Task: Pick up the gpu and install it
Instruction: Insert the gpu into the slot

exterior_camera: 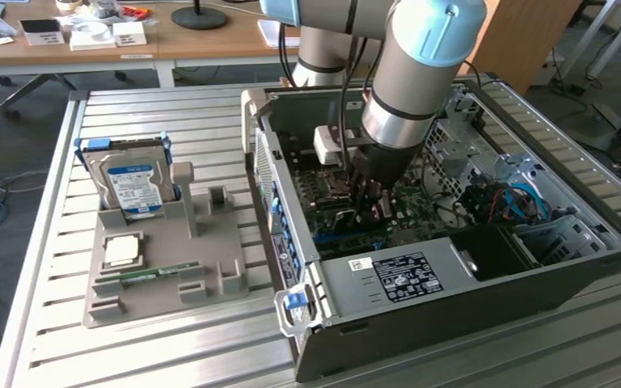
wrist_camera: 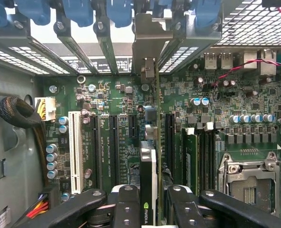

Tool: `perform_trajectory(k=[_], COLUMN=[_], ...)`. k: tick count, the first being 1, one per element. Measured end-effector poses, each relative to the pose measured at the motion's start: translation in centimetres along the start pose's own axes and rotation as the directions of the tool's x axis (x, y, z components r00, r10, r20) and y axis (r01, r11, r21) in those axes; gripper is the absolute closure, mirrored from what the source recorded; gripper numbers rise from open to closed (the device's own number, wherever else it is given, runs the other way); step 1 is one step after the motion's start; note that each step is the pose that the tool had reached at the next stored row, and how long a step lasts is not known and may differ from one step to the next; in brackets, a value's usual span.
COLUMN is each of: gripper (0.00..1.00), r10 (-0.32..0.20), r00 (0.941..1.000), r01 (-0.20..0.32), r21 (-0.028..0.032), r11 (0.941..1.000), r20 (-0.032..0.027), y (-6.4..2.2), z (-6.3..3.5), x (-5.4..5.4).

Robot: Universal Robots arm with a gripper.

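Note:
My gripper (wrist_camera: 150,202) is down inside the open computer case (exterior_camera: 569,267), shut on the gpu (wrist_camera: 149,142). In the wrist view the card is edge-on, a thin green and black strip standing upright over the motherboard (wrist_camera: 112,95) between the long black expansion slots. Its metal end bracket (wrist_camera: 149,40) reaches the case's rear slot openings. The black fingers (wrist_camera: 126,209) clamp the card from both sides. Whether the card sits fully in a slot I cannot tell. In the exterior view the gripper (exterior_camera: 370,202) hangs low over the board, and the card is mostly hidden by it.
A grey fixture tray (exterior_camera: 213,279) on the slatted table, at the exterior view's left, holds a blue-labelled hard drive (exterior_camera: 133,182), a processor (exterior_camera: 122,250) and a RAM stick (exterior_camera: 154,272). Inside the case are the power supply (exterior_camera: 397,275), blue slot latches (wrist_camera: 79,12), a white slot (wrist_camera: 75,145) and the processor socket (wrist_camera: 247,183).

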State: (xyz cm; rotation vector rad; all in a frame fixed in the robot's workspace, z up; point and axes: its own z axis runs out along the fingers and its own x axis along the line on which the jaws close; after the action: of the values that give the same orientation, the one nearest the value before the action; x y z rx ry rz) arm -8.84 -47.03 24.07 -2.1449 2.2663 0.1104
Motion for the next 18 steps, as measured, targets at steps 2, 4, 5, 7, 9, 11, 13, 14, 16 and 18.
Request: perform_trajectory(k=[2,4,5,7,9,11,13,14,16,18], gripper=[0.73,0.73,0.73,0.73,0.73,0.73,0.73,0.73,0.73,0.73], r10=[0.0,0.0,0.0,0.0,0.0,0.0,0.0,0.0,0.0,0.0], r00=[1.0,1.0,1.0,1.0,1.0,1.0,1.0,1.0,1.0,1.0], r01=[0.0,0.0,0.0,0.0,0.0,0.0,0.0,0.0,0.0,0.0], r21=[0.0,0.0,-0.0001,0.0002,0.0,0.0,0.0,0.0,0.0,0.0], r11=[1.0,1.0,1.0,1.0,1.0,1.0,1.0,1.0,1.0,1.0], r20=[0.0001,0.0001,0.0001,0.0002,0.0001,0.0001,0.0001,0.0001,0.0002,0.0002], y=[0.0,0.0,0.0,-0.01,0.0,0.0,0.0,0.0,0.0,0.0], z=[0.0,0.0,0.02,0.1,0.12,0.13,0.13,0.13,0.13,0.14], x=[0.0,0.0,0.0,0.0,0.0,0.01,0.0,0.0,0.0,0.0])
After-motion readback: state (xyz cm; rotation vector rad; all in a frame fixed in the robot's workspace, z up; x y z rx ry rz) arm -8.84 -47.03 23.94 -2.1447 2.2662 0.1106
